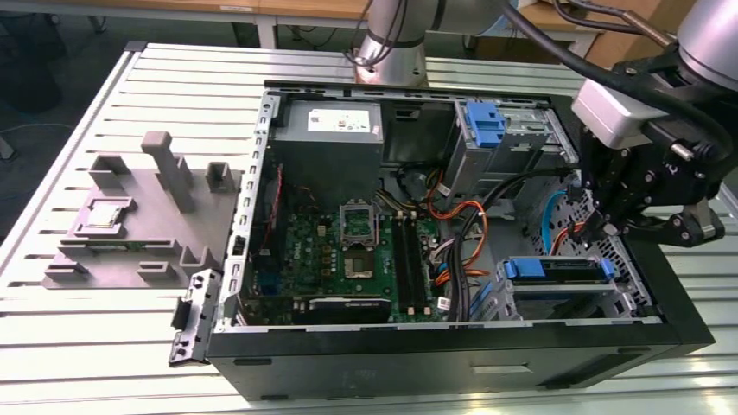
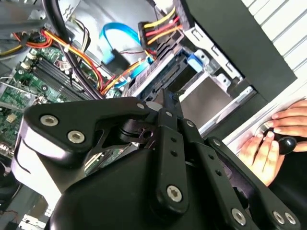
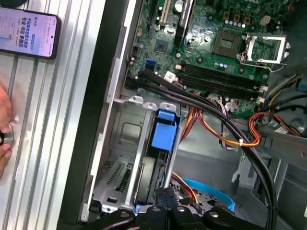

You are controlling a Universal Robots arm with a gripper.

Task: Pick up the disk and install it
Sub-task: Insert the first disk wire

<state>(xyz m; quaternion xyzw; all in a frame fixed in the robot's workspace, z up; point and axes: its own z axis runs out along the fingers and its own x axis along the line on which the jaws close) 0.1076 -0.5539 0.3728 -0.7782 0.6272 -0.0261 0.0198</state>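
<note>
The disk (image 1: 554, 269), with its blue carrier tab facing up, sits in the drive cage at the case's near corner on the exterior view's right. In the first wrist view the disk (image 3: 162, 132) stands edge-on in that metal cage. My gripper (image 1: 601, 231) hangs just above and behind the cage, apart from the disk. Its black fingers meet in one narrow tip, shut with nothing between them, in both wrist views (image 2: 168, 99) (image 3: 165, 195). The disk's blue end (image 2: 194, 60) lies beyond the tip.
Orange, black and blue cables (image 1: 479, 238) run between the motherboard (image 1: 346, 251) and the cage. A tall blue latch (image 1: 485, 123) stands in the far bay. A grey fixture (image 1: 127, 229) lies at the exterior view's left. A person's hand (image 2: 268, 143) and a phone (image 3: 29, 33) rest beside the case.
</note>
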